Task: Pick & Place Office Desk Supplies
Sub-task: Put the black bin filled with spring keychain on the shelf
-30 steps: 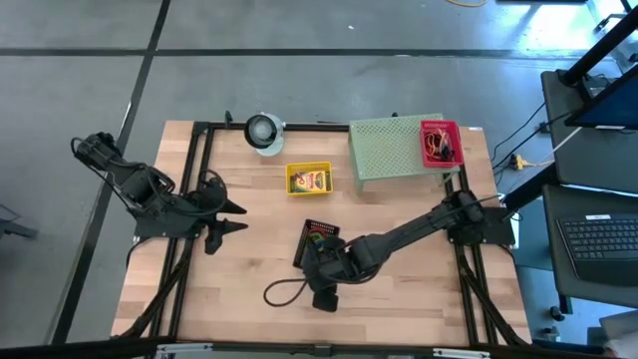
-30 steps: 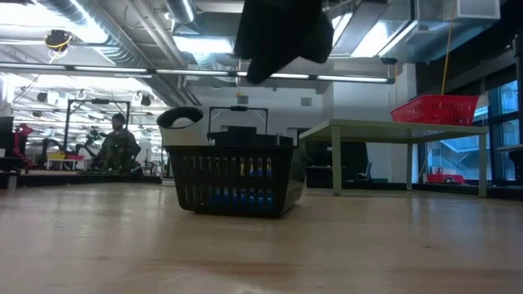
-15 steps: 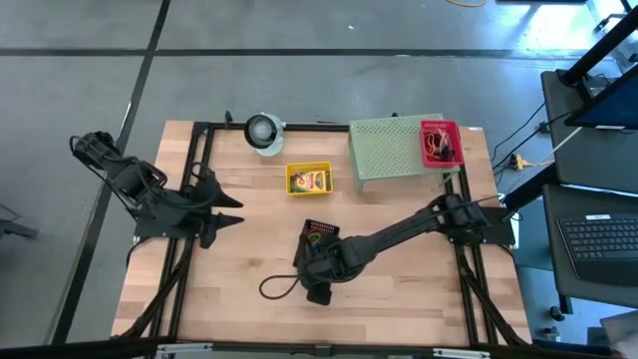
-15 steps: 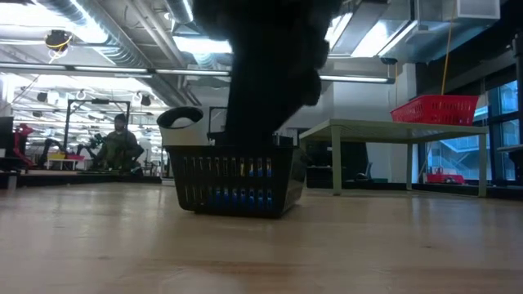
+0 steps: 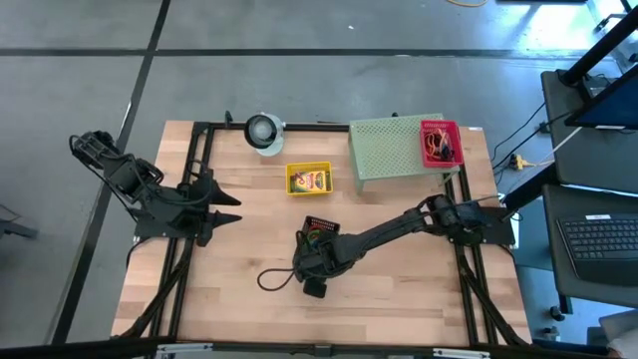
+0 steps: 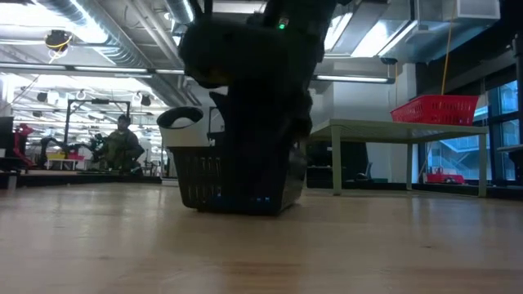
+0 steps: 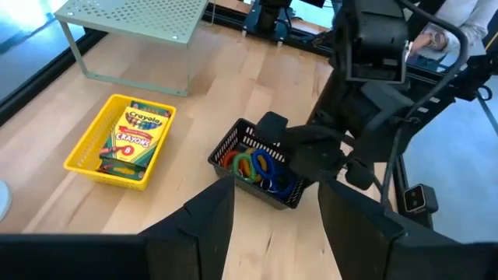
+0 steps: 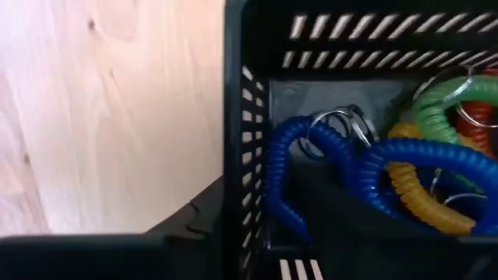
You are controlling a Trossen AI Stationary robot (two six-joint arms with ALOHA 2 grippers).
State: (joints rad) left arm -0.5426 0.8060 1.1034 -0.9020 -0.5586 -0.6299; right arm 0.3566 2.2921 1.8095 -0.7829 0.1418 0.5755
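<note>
- Since a second ago the right gripper (image 5: 311, 261) has dropped onto the black slotted basket (image 7: 257, 171), and in the low view its dark bulk now covers most of the basket's front, where before it hung above the rim.
- The right wrist view looks straight into the basket: one finger (image 8: 194, 214) sits outside the slotted wall and a dark shape lies just inside it, so the jaws appear part-open and straddling that wall; whether they actually pinch it cannot be told.
- Inside the basket lie coiled spiral loops: blue (image 8: 327, 155), yellow (image 8: 416, 194), green (image 8: 436, 109) and a bit of red, with metal rings on them.
- The right arm's own black cable loops out over the wood just left of the right gripper.
- The left gripper (image 5: 227, 209) hovers over the left side of the table, well apart from the basket, its jaws part-open and holding nothing.
- A yellow tray (image 5: 308, 179) holding a crayon box (image 7: 131, 138) sits near the middle rear.
- The pale green perforated stand (image 5: 394, 148) stands at the rear right with a red basket (image 5: 440, 143) on top.
- A round white-and-grey roll (image 5: 264, 131) sits at the rear edge.
</note>
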